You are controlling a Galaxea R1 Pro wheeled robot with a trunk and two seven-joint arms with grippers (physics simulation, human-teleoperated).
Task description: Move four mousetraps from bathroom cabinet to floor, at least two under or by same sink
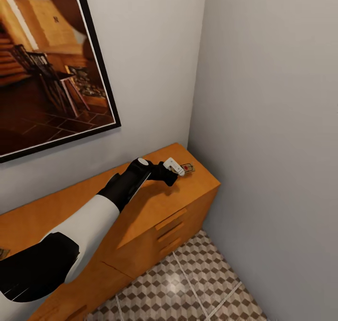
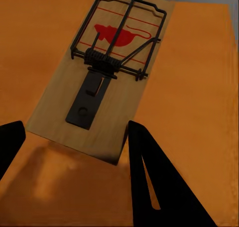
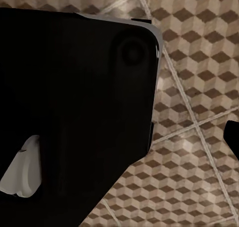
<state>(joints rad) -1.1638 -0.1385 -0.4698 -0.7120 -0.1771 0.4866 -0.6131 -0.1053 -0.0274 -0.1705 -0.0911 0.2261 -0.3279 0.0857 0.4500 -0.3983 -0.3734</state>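
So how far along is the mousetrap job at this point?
Early. No trap shows on the bathroom floor in the head view. In hand: the left gripper holds a mousetrap just above the cabinet top near the corner. Left: carrying it down and getting traps beside the sink.

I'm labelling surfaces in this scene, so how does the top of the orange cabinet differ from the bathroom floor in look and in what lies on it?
The cabinet top is plain, even orange wood; the bathroom floor is tiled in a brown, beige and white cube pattern with pale grout lines. The cabinet carries a mousetrap at the left edge of the head view, and the left gripper holds another just above it near the corner, while no trap shows on the floor. Both are flat, level surfaces.
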